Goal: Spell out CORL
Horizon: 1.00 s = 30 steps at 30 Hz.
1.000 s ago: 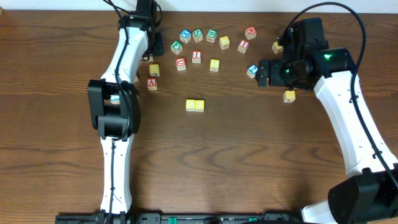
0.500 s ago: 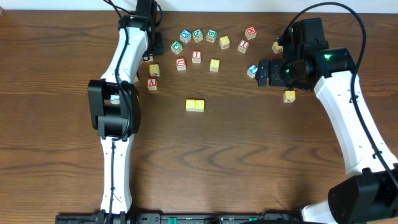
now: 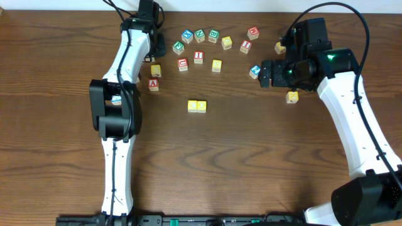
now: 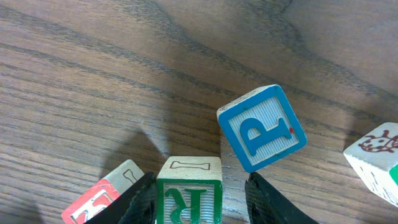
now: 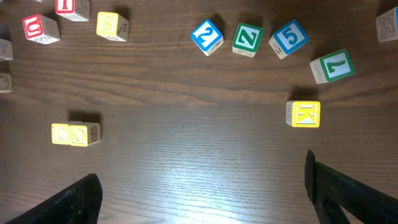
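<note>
Two yellow blocks [image 3: 196, 106] lettered C and O lie side by side mid-table, and the right wrist view shows the same pair [image 5: 76, 133]. At the far left of the block cluster my left gripper [image 3: 157, 46] points down. In its wrist view a green R block [image 4: 189, 196] sits between the fingers of the left gripper [image 4: 200, 184]. The left finger touches the block and the right finger stands a small gap off it. My right gripper [image 3: 269, 73] hovers wide open over bare wood, and nothing lies between the fingers of the right gripper [image 5: 208, 199].
A blue P block [image 4: 262, 127] lies tilted just right of the R block, and a red block [image 4: 102, 202] is pressed against the left finger's outside. Several letter and number blocks [image 3: 213, 44] spread along the back. A yellow K block [image 5: 303, 114] sits near my right finger.
</note>
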{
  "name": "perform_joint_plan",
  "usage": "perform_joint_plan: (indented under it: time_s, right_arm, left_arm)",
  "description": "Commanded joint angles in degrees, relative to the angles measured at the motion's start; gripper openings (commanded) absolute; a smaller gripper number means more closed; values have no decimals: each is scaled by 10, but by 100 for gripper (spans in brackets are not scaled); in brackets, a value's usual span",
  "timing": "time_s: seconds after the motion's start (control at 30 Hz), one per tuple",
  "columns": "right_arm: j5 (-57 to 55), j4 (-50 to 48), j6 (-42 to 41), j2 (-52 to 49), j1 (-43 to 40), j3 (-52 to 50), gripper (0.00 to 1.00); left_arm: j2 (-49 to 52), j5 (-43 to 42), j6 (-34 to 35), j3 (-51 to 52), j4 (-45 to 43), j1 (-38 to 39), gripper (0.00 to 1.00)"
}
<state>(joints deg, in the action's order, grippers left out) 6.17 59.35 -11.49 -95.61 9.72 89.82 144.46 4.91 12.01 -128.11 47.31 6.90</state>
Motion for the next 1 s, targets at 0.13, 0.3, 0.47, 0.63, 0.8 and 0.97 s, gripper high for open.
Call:
perform_joint_plan:
  time_s: [0.13,0.3,0.47,0.63,0.8,0.97]
  right_arm:
    - [-1,2,2,-5,1,-4,99]
    - [-1,2,2,-5,1,-4,99]
    - [-1,2,2,-5,1,-4,99]
    - [-1,0,2,-5,1,-4,99]
    - [-1,-2,2,-5,1,-4,99]
    - [-1,-2,2,-5,1,-4,99]
  left_arm:
    - [13,7,1,24,-1,-2,45]
    - [13,7,1,28,-3,-2,44]
    - [13,7,1,28,-3,-2,37]
    - [12,7,1,28,3,-2,35]
    - [3,7,1,27,8,-2,31]
    - [-18,7,1,27,14,-2,31]
